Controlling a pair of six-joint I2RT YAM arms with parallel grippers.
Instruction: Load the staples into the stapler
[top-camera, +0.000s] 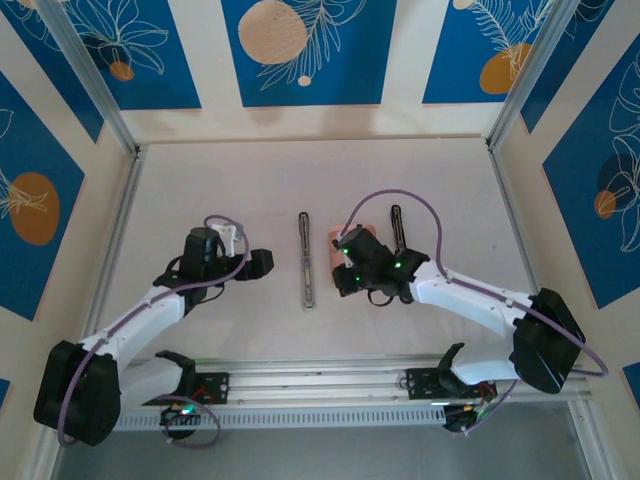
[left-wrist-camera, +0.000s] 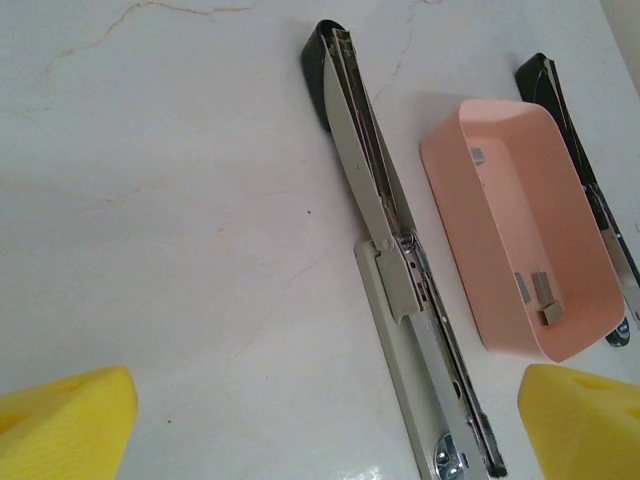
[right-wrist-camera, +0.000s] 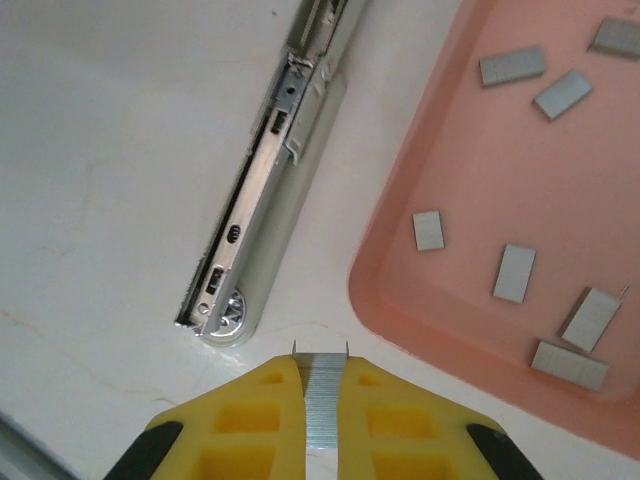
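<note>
Staples (right-wrist-camera: 320, 410), one strip, sat clamped in my right pincer (right-wrist-camera: 320, 375) near the open stapler (right-wrist-camera: 262, 205), held straight; if crooked, they could jam or slip out. My left pincer (left-wrist-camera: 322, 425) gaped empty.

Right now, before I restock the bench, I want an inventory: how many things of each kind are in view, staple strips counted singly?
Staplers: 2, the opened stapler and the dark stapler
Pink tray: 1
Loose staple strips in the tray, in the right wrist view: 7
Held strip in the right pincer: 1
Total: 11
</note>
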